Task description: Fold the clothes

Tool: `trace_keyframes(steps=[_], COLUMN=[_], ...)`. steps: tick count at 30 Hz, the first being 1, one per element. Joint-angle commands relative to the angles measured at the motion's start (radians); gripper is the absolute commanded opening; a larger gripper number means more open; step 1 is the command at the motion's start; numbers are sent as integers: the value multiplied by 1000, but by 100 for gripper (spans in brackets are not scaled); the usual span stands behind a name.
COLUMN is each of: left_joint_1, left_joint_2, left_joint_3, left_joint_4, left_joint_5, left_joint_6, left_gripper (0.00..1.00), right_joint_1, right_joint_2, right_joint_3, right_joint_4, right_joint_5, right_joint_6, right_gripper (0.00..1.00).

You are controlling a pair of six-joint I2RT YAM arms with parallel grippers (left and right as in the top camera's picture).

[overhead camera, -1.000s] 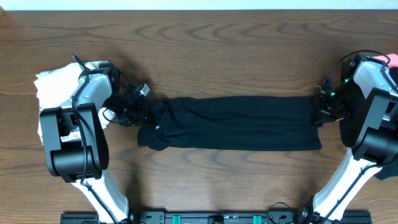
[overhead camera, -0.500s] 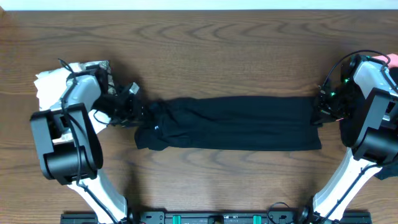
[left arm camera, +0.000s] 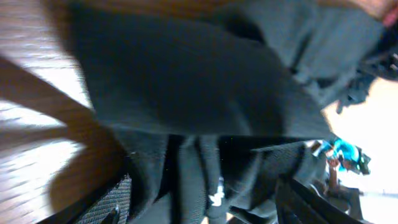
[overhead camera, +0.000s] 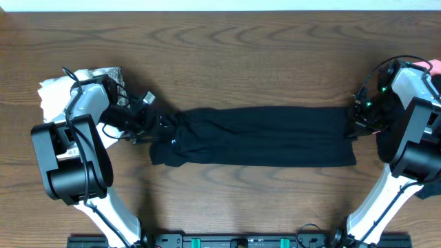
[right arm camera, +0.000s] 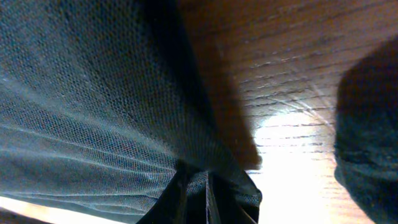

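overhead even and sharp; left wrist view blurry, right fairly sharp, glare on the table (right arm camera: pixel 292 149).

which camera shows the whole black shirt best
Overhead: the black shirt lies there whole, a long folded strip on the table. The left wrist shows only its bunched end with a small white mark; the right wrist only close-up weave at the other end.

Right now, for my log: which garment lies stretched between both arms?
The long black fabric shirt; the crumpled white garment and pink piece sit at the edges.

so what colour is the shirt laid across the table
The shirt is black, seen best in the overhead view.
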Motion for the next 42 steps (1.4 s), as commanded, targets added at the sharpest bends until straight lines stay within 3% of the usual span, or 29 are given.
trace_keyframes(steps=[1, 15, 26, 37, 39, 42], left_joint_1=[5, 1, -73, -95, -95, -95], left_joint_2=[-21, -20, -19, -18, -18, -18], left_joint_3=[2, 2, 0, -11, -20, -31], left_joint_4=[-8, -1, 19, 38, 43, 49], left_joint_5=[129, 71, -93, -118, -118, -118], left_joint_6=[120, 135, 91, 84, 84, 84], left_gripper=[74, 83, 83, 83, 78, 61], right_joint_1=[-8, -8, -8, -8, -8, -8], right_joint_2=[-14, -14, -14, -14, -14, -14], right_joint_3=[-13, -13, -13, -13, -13, -13], right_joint_4=[18, 17, 17, 17, 17, 17], right_joint_5=[24, 20, 5, 5, 5, 2], right_joint_6=[16, 16, 16, 16, 16, 16], right_gripper=[12, 12, 12, 12, 12, 12])
